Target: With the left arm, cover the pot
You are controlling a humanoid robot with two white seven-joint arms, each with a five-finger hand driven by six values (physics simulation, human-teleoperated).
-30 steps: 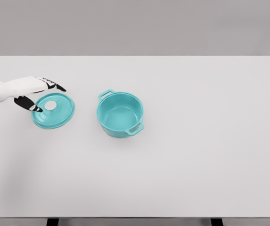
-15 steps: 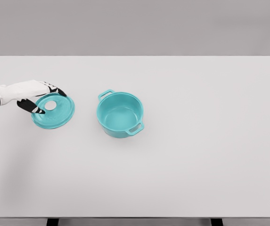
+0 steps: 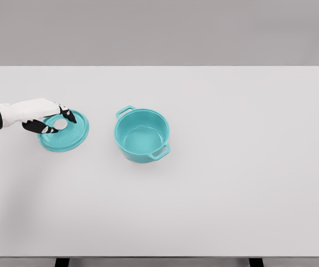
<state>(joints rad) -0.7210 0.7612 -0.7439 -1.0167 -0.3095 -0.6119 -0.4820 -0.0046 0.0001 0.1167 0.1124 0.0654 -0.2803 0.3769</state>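
One white table (image 3: 248,194) carries one teal pot (image 3: 142,135), open and upright near centre, and one teal lid (image 3: 64,132) lying flat well to its left. Step in hand: grasping. The left hand (image 3: 41,115) sits over the lid's far-left edge, fingers closed in around its white knob (image 3: 60,124); firm contact unconfirmed. Next move likely needs a secure pinch, lift, carry right, lower centred on the rim.

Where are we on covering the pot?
Done: the left hand has reached the teal lid. In hand: its fingertips sit around the lid's white knob; a firm grip isn't clear. Left: lift the lid and place it on the open pot.
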